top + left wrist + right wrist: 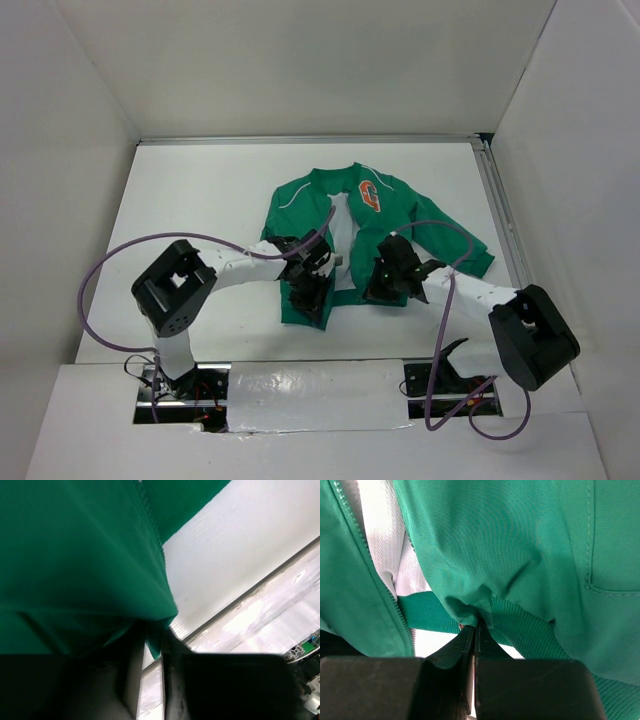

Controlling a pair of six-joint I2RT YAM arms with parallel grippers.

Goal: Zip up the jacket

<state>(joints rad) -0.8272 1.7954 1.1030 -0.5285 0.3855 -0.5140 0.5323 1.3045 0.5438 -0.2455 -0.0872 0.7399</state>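
- Jacket (400,215) laid open, zip (370,555) axis run top-to-bottom of frame, btwn both grippers.
- Hem (520,625) clamped by R gripper (475,627).
- L gripper (152,647) at frame-left hem; grip can't be told.

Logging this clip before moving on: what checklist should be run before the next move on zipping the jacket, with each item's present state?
1. Right end effector clamped on jacket hem: ok.
2. Left end effector gripping the other panel: not ok; jaws parted, fabric only draped between.
3. Jacket front up: ok.
4. Zipper joined: not ok; lining shows between panels.
5. Slider located: cannot tell.
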